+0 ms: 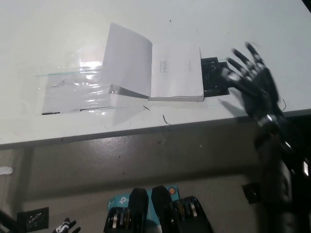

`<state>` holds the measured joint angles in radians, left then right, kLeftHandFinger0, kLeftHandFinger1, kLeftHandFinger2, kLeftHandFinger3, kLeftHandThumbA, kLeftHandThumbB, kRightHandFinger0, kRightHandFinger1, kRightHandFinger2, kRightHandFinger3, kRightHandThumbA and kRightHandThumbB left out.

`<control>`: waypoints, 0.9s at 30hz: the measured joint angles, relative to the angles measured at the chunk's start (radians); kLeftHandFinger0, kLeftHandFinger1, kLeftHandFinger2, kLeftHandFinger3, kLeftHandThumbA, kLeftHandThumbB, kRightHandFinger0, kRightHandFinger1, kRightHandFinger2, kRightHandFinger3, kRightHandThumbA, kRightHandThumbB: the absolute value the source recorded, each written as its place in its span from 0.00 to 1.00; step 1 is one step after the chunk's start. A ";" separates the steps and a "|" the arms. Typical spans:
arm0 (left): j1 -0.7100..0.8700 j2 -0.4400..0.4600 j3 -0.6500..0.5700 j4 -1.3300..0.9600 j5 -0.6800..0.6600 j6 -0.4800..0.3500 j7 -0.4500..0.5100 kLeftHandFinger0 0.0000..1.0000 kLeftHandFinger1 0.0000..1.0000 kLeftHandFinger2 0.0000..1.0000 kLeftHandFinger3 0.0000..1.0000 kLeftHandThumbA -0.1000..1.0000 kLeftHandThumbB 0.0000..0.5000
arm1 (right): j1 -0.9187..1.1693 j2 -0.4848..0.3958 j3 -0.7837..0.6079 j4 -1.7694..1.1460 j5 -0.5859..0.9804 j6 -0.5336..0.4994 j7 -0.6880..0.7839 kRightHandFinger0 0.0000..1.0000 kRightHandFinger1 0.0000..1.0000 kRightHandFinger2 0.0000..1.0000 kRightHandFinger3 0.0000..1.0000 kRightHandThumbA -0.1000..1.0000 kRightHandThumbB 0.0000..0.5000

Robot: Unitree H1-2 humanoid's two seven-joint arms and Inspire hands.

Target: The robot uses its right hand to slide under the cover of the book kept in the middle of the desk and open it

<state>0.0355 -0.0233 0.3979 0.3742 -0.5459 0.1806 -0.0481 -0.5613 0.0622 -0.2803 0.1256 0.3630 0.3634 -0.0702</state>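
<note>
Seen from the head camera, the book [165, 73] lay open in the middle of the white table [58, 39], its cover [127, 59] standing tilted up over the left side above a clear plastic sleeve [73, 90]. Our right robot hand [250, 75] hung to the book's right, fingers [240, 57] spread and holding nothing, above a black object [212, 69] touching the book's edge. Our left robot hand [65, 227] barely showed at the bottom edge; we could not tell its state. We judged the opening done, with only pulling the arm clear left
</note>
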 measured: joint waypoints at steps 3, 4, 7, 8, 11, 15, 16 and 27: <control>0.002 0.000 0.001 0.008 0.000 0.000 0.000 0.75 0.74 0.77 0.85 0.87 0.36 | 0.070 -0.007 -0.037 -0.054 0.057 0.014 -0.007 0.96 0.90 0.91 1.00 1.00 0.36; 0.002 -0.001 0.001 0.009 0.000 0.000 0.000 0.74 0.73 0.76 0.84 0.88 0.36 | 0.097 -0.008 -0.054 -0.071 0.077 0.018 -0.009 0.94 0.88 0.90 1.00 1.00 0.36; 0.003 -0.002 0.002 0.011 0.000 0.000 0.000 0.74 0.74 0.78 0.86 0.88 0.38 | 0.167 -0.013 -0.098 -0.119 0.132 0.031 -0.017 0.90 0.85 0.87 1.00 1.00 0.38; 0.004 -0.003 0.003 0.012 0.000 0.000 0.000 0.74 0.74 0.79 0.88 0.87 0.41 | 0.193 -0.015 -0.113 -0.134 0.149 0.035 -0.020 0.89 0.84 0.85 1.00 1.00 0.40; 0.005 -0.005 0.006 0.012 -0.001 0.000 0.000 0.74 0.76 0.84 0.90 0.88 0.38 | 0.257 -0.015 -0.172 -0.178 0.210 0.048 -0.029 0.87 0.83 0.84 1.00 1.00 0.40; 0.007 -0.009 0.014 0.012 -0.003 0.000 0.000 0.78 0.77 0.85 0.93 0.89 0.38 | 0.331 -0.013 -0.248 -0.216 0.284 0.059 -0.033 0.93 0.89 0.92 1.00 1.00 0.34; 0.009 -0.010 0.016 0.012 -0.004 0.000 0.000 0.78 0.78 0.84 0.93 0.88 0.39 | 0.349 -0.011 -0.271 -0.222 0.305 0.060 -0.034 0.93 0.88 0.91 1.00 1.00 0.33; 0.022 -0.013 0.055 0.009 -0.022 -0.001 -0.002 0.79 0.77 0.83 0.90 0.91 0.34 | 0.481 0.075 -0.424 -0.081 0.494 0.032 -0.007 0.88 0.86 0.90 1.00 1.00 0.33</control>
<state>0.0572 -0.0364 0.4529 0.3835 -0.5679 0.1794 -0.0503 -0.0804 0.1373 -0.7046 0.0446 0.8573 0.3951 -0.0769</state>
